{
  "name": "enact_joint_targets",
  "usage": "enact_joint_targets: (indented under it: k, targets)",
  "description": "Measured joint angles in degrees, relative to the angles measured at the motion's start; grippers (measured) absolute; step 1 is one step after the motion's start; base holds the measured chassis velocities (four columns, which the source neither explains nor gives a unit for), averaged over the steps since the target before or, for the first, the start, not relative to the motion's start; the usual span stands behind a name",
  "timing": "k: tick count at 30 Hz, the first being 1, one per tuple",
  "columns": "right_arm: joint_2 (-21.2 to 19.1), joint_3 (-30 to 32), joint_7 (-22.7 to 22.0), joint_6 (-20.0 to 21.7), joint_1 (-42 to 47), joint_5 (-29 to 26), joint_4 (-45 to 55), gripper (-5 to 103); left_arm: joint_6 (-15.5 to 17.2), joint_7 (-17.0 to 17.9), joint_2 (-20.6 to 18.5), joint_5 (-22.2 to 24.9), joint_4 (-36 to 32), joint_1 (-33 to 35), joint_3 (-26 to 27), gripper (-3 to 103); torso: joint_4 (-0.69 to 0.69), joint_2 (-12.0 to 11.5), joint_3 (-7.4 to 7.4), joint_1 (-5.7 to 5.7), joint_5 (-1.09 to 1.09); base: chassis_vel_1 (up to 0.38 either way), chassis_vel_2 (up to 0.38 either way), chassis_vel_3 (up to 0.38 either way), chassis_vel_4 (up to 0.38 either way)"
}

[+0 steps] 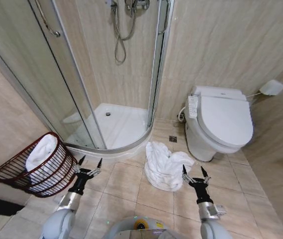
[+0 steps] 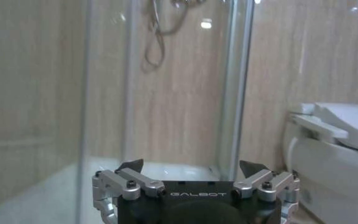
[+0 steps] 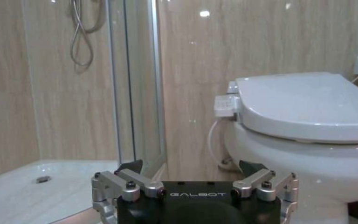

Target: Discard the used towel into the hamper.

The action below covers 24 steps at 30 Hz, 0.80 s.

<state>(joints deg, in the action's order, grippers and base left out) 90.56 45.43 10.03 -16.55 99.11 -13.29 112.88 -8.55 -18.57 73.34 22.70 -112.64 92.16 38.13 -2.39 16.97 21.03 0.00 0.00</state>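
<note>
From my head camera the shower enclosure point(image 1: 116, 74) fills the corner, the toilet point(image 1: 221, 122) to its right. A white towel point(image 1: 165, 167) lies heaped on the floor between my grippers. The hamper point(image 1: 34, 167), tipped at my left, holds another towel point(image 1: 42, 157). My left gripper point(image 1: 88, 166) and right gripper point(image 1: 195, 175) hover with fingers spread, empty.
</note>
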Motion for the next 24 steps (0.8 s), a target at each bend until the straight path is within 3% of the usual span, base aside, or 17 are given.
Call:
enact_joint_targets:
  k: [3, 6, 24]
  targets:
    - [-0.3, 0.3, 0.2, 1.1, -0.1, -0.8, 0.7, 100, 3.2, 0.1, 0.3, -0.5, -1.0, -0.4, -0.9, 100, -0.01, 0.0, 0.01, 0.00, 0.01, 0.000, 0.000, 0.000, 0.000]
    - [-0.7, 0.7, 0.2, 2.5, 0.0, -1.6, 2.0, 100, 4.2, -0.1, 0.8, -1.0, -1.2, -1.4, -2.4, 100, -0.03, 0.0, 0.01, 0.00, 0.01, 0.000, 0.000, 0.000, 0.000]
    - [-0.7, 2.0, 0.7, 4.4, -0.3, -1.7, 3.3, 100, 2.6, -1.0, 0.7, -1.1, -0.2, -3.4, -1.0, 100, -0.02, 0.0, 0.02, 0.00, 0.00, 0.000, 0.000, 0.000, 0.000]
